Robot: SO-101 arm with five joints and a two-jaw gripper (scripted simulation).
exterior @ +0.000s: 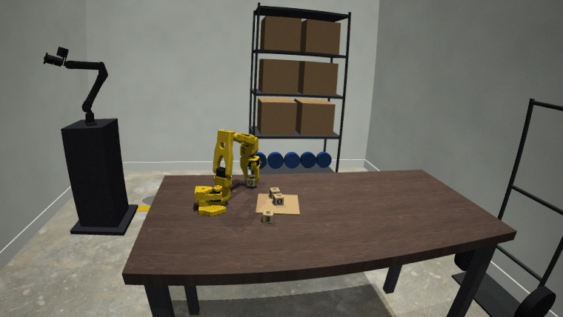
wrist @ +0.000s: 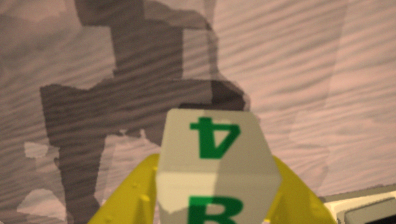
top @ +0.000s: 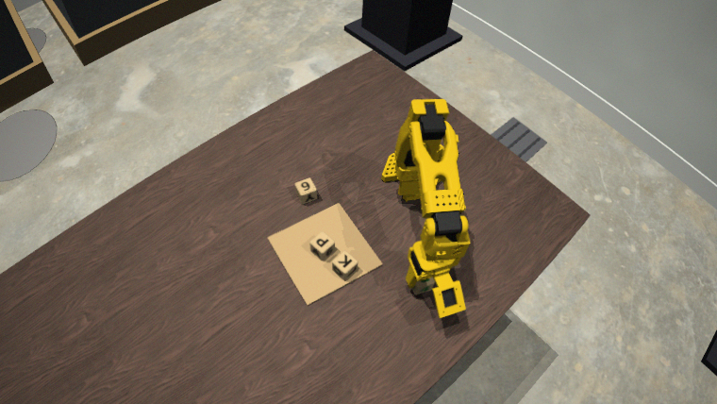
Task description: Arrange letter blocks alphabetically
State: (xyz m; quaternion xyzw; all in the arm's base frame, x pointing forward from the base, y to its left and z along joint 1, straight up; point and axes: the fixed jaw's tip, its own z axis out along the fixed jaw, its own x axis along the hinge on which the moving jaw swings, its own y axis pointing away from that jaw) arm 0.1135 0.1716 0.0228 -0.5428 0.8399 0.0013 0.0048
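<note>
Tan mat [top: 291, 256] [exterior: 289, 208] beneath two blocks [top: 322, 244] [exterior: 278, 199]

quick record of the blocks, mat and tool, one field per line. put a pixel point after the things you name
tool [top: 434, 295] [exterior: 252, 178] [wrist: 217, 187]: shut on the green-marked block
green-marked block [top: 424, 284] [exterior: 251, 182] [wrist: 215, 142]: off the mat; shows a 4 and a partly cut-off letter to the wrist camera
mat [top: 295, 265] [exterior: 289, 208]: flat on the table [top: 200, 250] [exterior: 354, 220]
P block [top: 322, 244] [exterior: 278, 199]: on the mat, P on top
K block [top: 344, 264] [exterior: 274, 191]: on the mat, K on top, beside the P block
9-or-6 block [top: 306, 189] [exterior: 267, 216]: on the table, off the mat
row of three: not complete
</note>
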